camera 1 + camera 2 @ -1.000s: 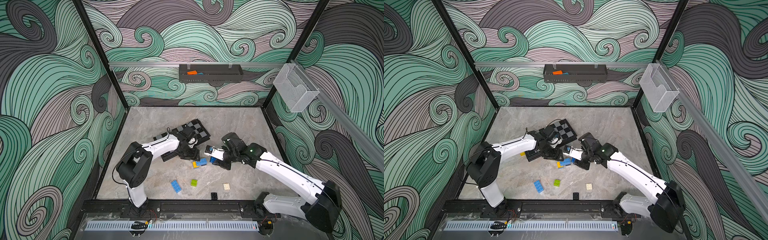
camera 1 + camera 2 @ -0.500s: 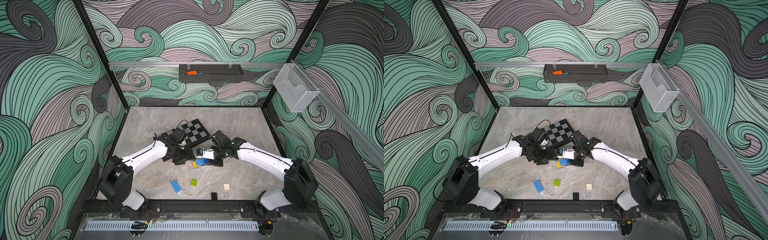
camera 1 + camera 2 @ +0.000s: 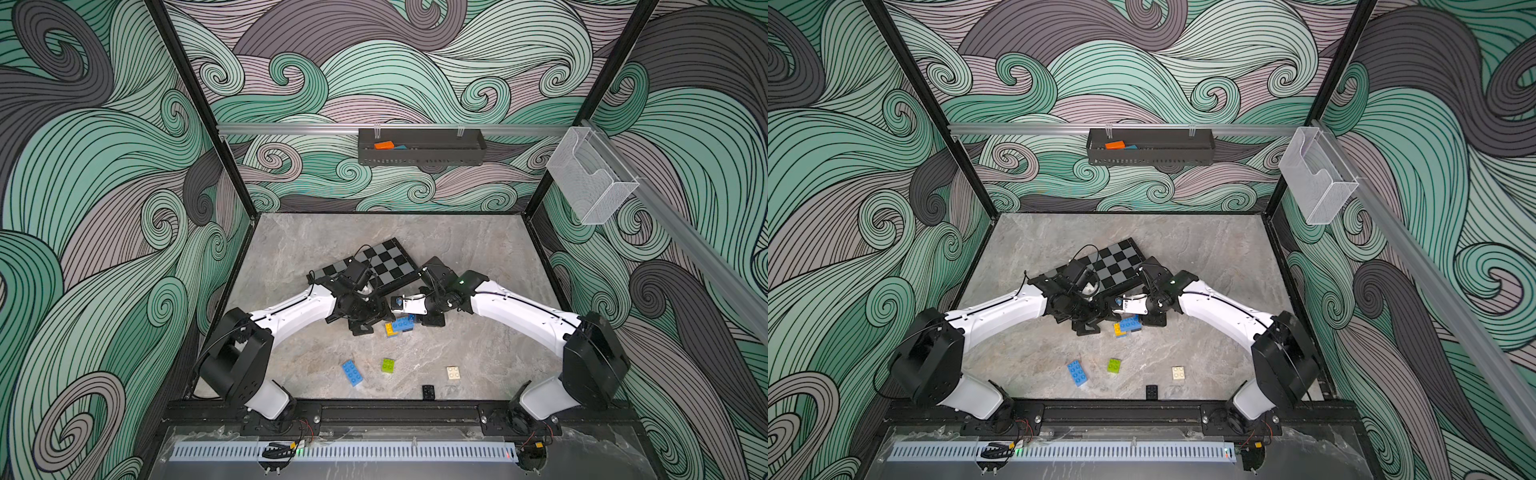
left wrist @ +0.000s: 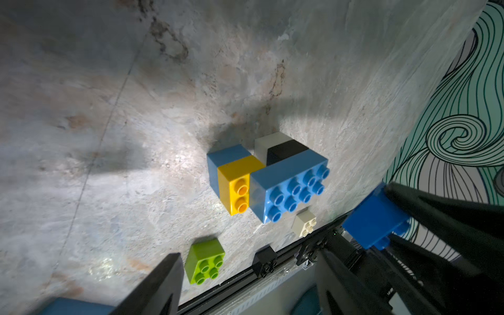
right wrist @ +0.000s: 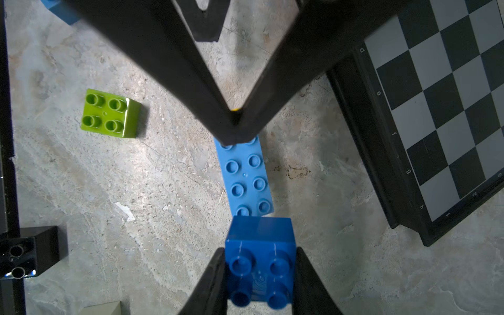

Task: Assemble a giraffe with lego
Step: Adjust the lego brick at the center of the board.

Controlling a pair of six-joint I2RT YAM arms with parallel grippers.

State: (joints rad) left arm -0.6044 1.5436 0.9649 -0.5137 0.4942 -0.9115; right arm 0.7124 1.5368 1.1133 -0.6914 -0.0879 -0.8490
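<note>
Loose bricks: 4, namely blue, green, white, black
Giraffe: 5 bricks joined, mostly blue
Right gripper: jaws clamp 1 dark-blue brick
Left gripper: jaws wide, empty

The grey marbled tabletop is carrying a chequered board, the part-built giraffe lying near it, and, toward the front edge, a blue oblong brick, lime-green brick, cream brick and black brick sitting apart.

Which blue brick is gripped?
The dark blue square brick, clamped in the right pincer. The loose light-blue oblong brick and those in the giraffe rest on the table.
</note>
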